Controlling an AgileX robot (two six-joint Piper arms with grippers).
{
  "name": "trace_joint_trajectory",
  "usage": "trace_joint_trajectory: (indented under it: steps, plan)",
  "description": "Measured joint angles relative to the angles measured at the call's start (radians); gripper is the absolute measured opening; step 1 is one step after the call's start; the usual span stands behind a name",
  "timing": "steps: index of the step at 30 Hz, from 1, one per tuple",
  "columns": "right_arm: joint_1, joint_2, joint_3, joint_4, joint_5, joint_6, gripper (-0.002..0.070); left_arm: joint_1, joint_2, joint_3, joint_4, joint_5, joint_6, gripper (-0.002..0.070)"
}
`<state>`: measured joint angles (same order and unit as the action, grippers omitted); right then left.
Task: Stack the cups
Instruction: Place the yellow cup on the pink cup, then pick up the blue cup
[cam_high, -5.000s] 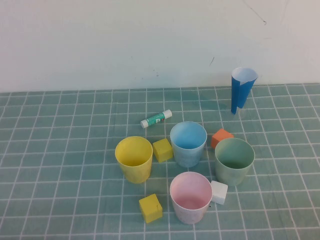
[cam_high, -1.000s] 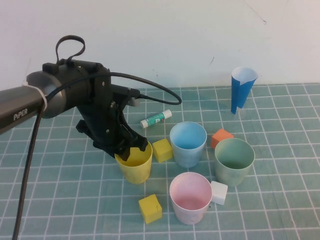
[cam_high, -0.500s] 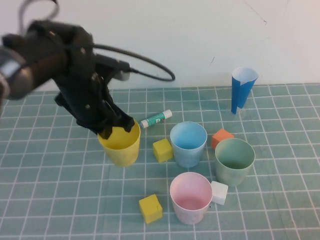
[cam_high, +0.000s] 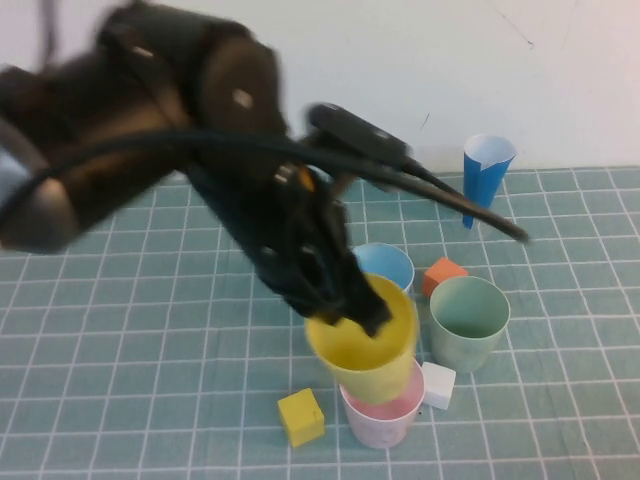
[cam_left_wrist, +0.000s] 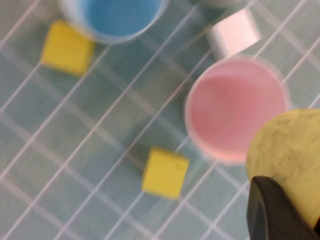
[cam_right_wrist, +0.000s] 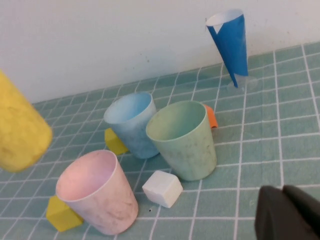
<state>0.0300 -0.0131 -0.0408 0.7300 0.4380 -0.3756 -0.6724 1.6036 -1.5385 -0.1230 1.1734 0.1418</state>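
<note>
I'm carrying the yellow cup (cam_high: 365, 345) in the left gripper (cam_high: 352, 305), its fingers pinching the rim, and I'm hanging it in the air just above the pink cup (cam_high: 385, 420), not yet seated. Blue cup (cam_high: 390, 262) and green cup (cam_high: 466, 322) are waiting behind. Next, I reckon, I'm centring and lowering it in. The right gripper (cam_right_wrist: 287, 212) is raised off to the side; I can't tell its fingers.

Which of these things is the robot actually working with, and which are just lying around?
Part of the job:
- yellow plastic cup, held in the left claw above the pink plastic cup
- light blue plastic cup
- pale green plastic cup

Just lying about:
- dark-blue paper cone
- two yellow cubes
- orange cube
- white cube

The right claw sits off to the side.
</note>
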Motion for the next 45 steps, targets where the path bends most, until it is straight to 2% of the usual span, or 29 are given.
trace_joint_trajectory:
  steps: [4, 21, 25, 29, 32, 35, 37, 39, 41, 45]
  plan:
    - [0.000, 0.000, 0.000, 0.000, 0.020, -0.004, -0.0001, -0.049, 0.048, 0.000, 0.018, -0.079, -0.032, 0.0006]
    - [0.000, 0.000, 0.000, 0.000, 0.028, -0.011, -0.0001, -0.048, 0.214, 0.000, 0.085, -0.134, -0.100, 0.0015]
    - [0.000, 0.000, 0.000, 0.000, 0.032, -0.011, -0.0001, -0.048, 0.225, 0.000, 0.089, -0.156, -0.106, 0.0107]
    - [0.000, 0.000, -0.035, 0.006, 0.086, -0.052, 0.0015, -0.048, 0.225, -0.013, 0.089, -0.160, -0.106, 0.0299]
    - [0.000, 0.010, -0.088, 0.008, 0.149, -0.091, 0.0023, -0.048, 0.220, -0.030, 0.093, -0.147, -0.094, 0.0363]
    - [0.000, 0.088, -0.157, 0.003, 0.188, -0.123, 0.0026, -0.048, 0.183, -0.035, 0.116, -0.142, -0.091, 0.0328]
    - [0.000, 0.179, -0.212, -0.020, 0.206, -0.136, 0.0028, -0.048, 0.146, -0.035, 0.147, -0.150, -0.091, 0.0252]
    - [0.000, 0.274, -0.284, -0.063, 0.230, -0.160, 0.0029, -0.048, 0.094, -0.035, 0.196, -0.177, -0.095, 0.0134]
    - [0.000, 0.386, -0.371, -0.111, 0.265, -0.196, 0.0030, -0.048, 0.042, -0.035, 0.244, -0.206, -0.106, 0.0062]
    - [0.000, 0.596, -0.552, -0.181, 0.356, -0.253, 0.0030, -0.048, -0.077, -0.035, 0.299, -0.223, -0.142, 0.0012]
